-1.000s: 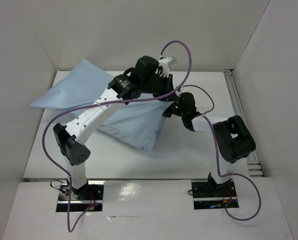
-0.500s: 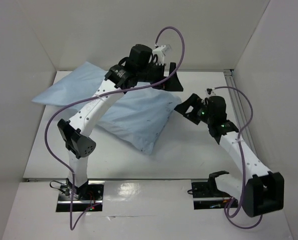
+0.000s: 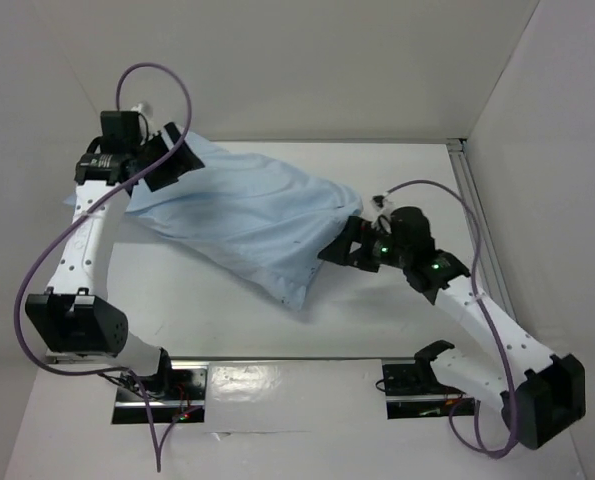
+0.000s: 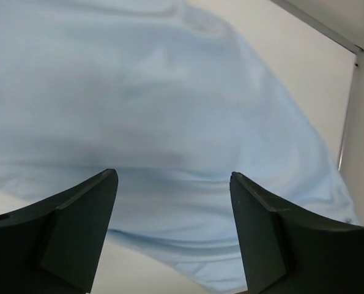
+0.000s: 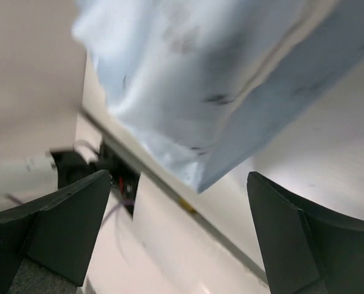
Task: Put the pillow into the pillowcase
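Observation:
The light blue pillowcase [image 3: 247, 215] lies plump and wrinkled across the table, from back left to middle front. The pillow is hidden; no white cushion shows anywhere. My left gripper [image 3: 170, 162] hovers at the pillowcase's back left end, open, with blue cloth [image 4: 157, 92], white table and wall seen beyond its spread fingers [image 4: 172, 177]. Beside the right end, my right gripper [image 3: 339, 250] is open and holds nothing. In the right wrist view a corner of the pillowcase [image 5: 200, 73] hangs above the gap between the wide fingers [image 5: 178, 177].
White walls close in the table at the back and on both sides. A metal rail [image 3: 477, 210] runs along the right edge. The arm bases sit on plates [image 3: 162, 390] at the near edge, and purple cables [image 3: 162, 85] loop above the arms.
Both grippers have opened and let go of the pillowcase. The left arm swung from the middle back to the far left. The right gripper came in to the pillowcase's right end.

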You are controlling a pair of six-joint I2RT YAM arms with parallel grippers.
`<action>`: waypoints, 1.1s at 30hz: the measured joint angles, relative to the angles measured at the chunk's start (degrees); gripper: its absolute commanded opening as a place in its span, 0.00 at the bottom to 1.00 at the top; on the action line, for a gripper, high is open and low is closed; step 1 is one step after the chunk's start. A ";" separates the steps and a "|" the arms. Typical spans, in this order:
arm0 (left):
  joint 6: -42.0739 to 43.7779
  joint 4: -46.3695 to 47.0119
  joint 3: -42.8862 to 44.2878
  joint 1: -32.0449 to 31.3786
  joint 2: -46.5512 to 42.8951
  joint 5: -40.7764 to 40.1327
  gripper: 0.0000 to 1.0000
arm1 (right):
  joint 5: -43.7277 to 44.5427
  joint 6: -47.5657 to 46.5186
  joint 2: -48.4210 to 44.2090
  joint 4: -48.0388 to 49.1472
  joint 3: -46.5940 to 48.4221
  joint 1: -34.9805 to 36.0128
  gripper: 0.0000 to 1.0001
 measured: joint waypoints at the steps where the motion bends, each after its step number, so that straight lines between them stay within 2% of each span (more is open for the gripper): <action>1: -0.33 0.00 -2.60 1.86 -1.38 -0.22 0.81 | 0.22 -0.02 1.64 1.01 0.09 3.54 1.00; 5: -1.60 0.22 -10.86 5.55 -6.23 0.15 0.75 | 1.95 -0.26 15.69 6.84 2.21 15.74 1.00; 7: -1.73 0.42 -11.69 5.79 -7.23 0.57 0.72 | 2.93 -0.85 23.56 8.98 4.48 18.32 0.59; 9: -1.70 0.92 -11.74 5.79 -7.93 1.36 0.71 | 3.82 -1.53 27.98 10.51 5.88 18.36 0.02; 10: -1.68 1.33 -11.74 5.79 -8.28 1.73 0.71 | 4.20 -1.36 29.20 11.23 6.29 17.35 0.00; 12: -1.57 1.92 -11.74 5.79 -8.85 2.38 0.72 | 4.90 -1.38 28.92 11.02 6.36 13.79 0.00; 15: -1.33 1.99 -11.72 5.97 -9.18 2.80 0.72 | 7.04 -2.51 24.59 9.14 6.36 2.64 0.00; 16: -1.18 1.84 -11.72 6.16 -9.20 2.78 0.72 | 8.70 -3.61 21.68 7.91 6.40 -3.54 0.00; 18: -1.11 1.73 -11.72 6.60 -9.20 2.78 0.72 | 10.49 -5.11 18.82 5.97 6.95 -9.99 0.00; 20: -1.11 1.31 -11.72 7.21 -9.27 2.62 0.78 | 12.20 -7.17 16.41 2.25 7.87 -15.82 0.04; 21: -1.09 1.01 -11.72 7.50 -9.42 2.19 0.82 | 13.25 -8.24 15.85 -0.02 8.61 -18.14 0.32; 22: -1.20 0.39 -11.74 7.91 -9.73 1.53 0.84 | 14.16 -8.85 15.80 -2.08 9.55 -19.52 0.50; 23: -1.29 -0.31 -11.74 8.26 -10.19 0.81 0.86 | 15.13 -9.62 15.89 -3.72 10.43 -20.28 0.66; 25: -1.73 -1.70 -12.61 9.29 -12.24 -1.42 0.89 | 16.85 -11.58 15.89 -7.41 12.15 -20.94 0.87; 28: -2.99 -5.38 -15.23 11.34 -17.14 -4.96 0.96 | 18.71 -12.79 14.56 -11.74 14.08 -22.82 0.92; 33: -4.61 -10.23 -23.30 12.76 -23.82 -9.94 1.00 | 22.80 -13.27 6.95 -20.15 14.80 -28.04 0.96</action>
